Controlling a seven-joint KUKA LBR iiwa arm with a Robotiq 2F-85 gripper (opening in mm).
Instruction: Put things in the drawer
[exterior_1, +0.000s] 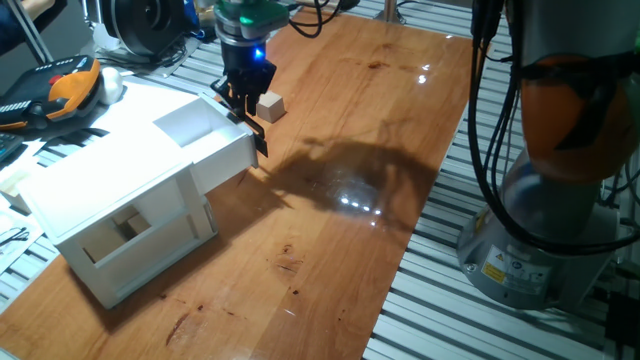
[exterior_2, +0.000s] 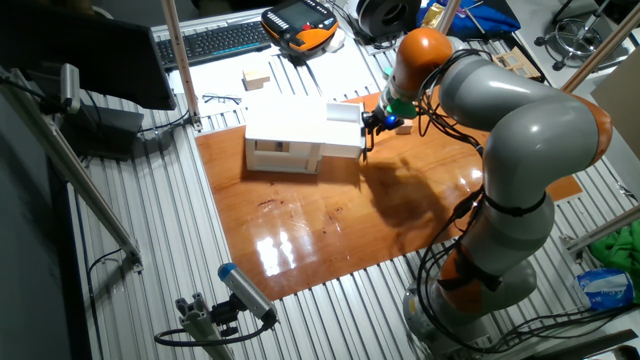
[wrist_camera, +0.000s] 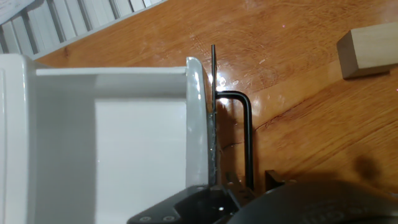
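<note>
**Inspector:** Start at the left. What stands there?

**Assistant:** A white cabinet (exterior_1: 120, 215) on the wooden table (exterior_1: 330, 250), its lower compartment open-fronted. The drawer (exterior_1: 205, 135) is pulled out, and its interior shows nothing in the hand view.

**Inspector:** And the gripper?

**Assistant:** The gripper (exterior_1: 245, 100) sits at the drawer front, fingers down around the black bar handle (wrist_camera: 247, 134). One finger lies between handle and front panel. How tightly the fingers close on the bar, I cannot tell.

**Inspector:** The cube?

**Assistant:** The wooden cube (exterior_1: 271, 106) rests on the table just right of the gripper, outside the drawer, apart from it.
</note>
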